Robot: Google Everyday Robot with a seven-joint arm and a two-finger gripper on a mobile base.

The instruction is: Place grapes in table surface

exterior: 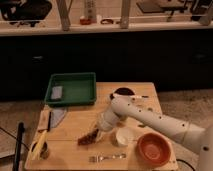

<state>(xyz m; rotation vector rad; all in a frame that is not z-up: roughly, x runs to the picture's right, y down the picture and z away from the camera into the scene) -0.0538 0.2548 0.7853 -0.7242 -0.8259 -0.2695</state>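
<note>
Grapes: dark reddish bunch [88,138], slanting away from the gripper's tip with its upper end at that tip. The lower end is on the wood or just above it; I cannot tell which.
Gripper: [101,128] low over the middle of the table, at the end of the white arm [150,117]. Whether it is clenched on the bunch or has let go, I cannot tell.
Table surface: [70,129] bare planks under the bunch and on the gripper's side away from the arm.
White cup: [121,136] just beside the gripper, on the arm side.
Fork: [107,157] near the gripper, toward the camera.
Orange bowl: [154,148] beyond the cup, under the forearm.
Green tray: [72,87] well apart, on the far side of the gripper.
Risk 1: if the bunch hangs clear of the wood, letting go could make it drop and roll toward the fork, or shed loose grapes.
Risk 2: pulling back along the arm line could clip the cup and tip it.
Risk 3: a stem snagged on the tool could lift the bunch away again on retreat.
Risk 4: pressing lower could crush the soft fruit against the planks.
</note>
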